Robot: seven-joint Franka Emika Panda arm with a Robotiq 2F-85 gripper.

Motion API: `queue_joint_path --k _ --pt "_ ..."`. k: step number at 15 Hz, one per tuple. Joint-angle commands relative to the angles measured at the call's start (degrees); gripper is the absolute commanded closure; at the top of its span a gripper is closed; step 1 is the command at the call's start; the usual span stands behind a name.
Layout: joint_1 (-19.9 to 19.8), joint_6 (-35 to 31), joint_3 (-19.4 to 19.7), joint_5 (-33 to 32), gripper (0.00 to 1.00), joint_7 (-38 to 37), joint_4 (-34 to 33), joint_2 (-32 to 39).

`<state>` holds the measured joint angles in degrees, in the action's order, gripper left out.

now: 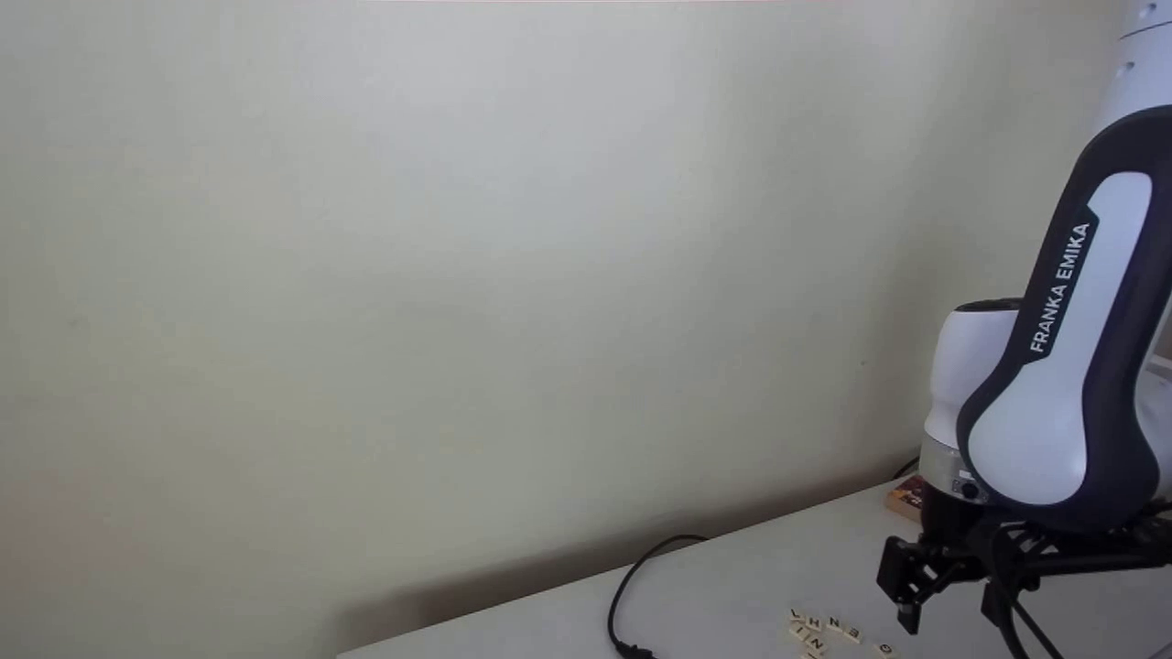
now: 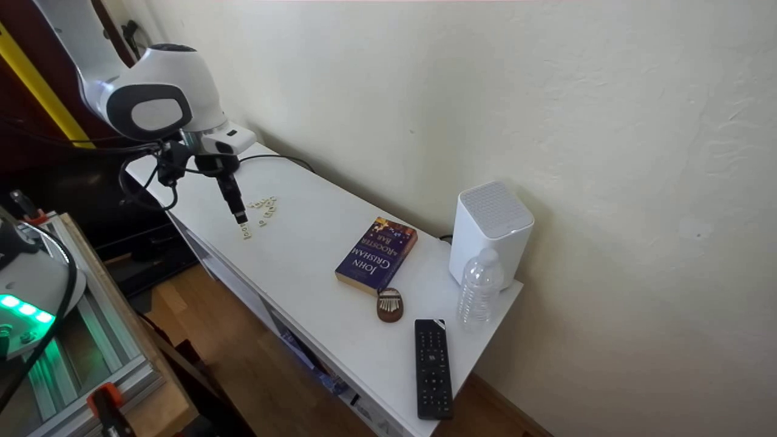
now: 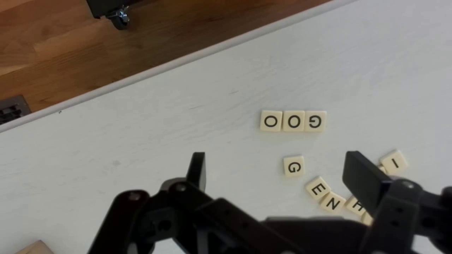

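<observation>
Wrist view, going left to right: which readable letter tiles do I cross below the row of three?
G tile, E tile, N tile, H tile (partly hidden by a finger), I tile.

a pale wall (image 1: 458,275) runs beside me, softly and unevenly lit, shadowed low down where a white table (image 2: 291,267) stands against it. i see a brown skirting board (image 2: 511,406) at the wall's foot. a brown wooden floor (image 2: 224,331) spreads below, and i look down on a dark vent (image 3: 14,110) and a caster wheel (image 3: 120,22). in an exterior view, i find a dark red surface (image 2: 12,94) crossed by a yellow strip (image 2: 41,88).
</observation>
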<state>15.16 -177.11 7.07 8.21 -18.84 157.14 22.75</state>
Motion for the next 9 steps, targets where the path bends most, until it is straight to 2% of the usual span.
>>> queue_joint_path --k 1,3,9 --pt "1.80 3.01 1.08 0.67 0.00 -1.74 -0.05 -2.32" --pt "1.93 3.13 1.19 0.51 0.00 -2.26 1.26 -3.74" --pt "0.83 1.84 0.59 -0.03 0.00 -2.45 -0.67 -2.28"
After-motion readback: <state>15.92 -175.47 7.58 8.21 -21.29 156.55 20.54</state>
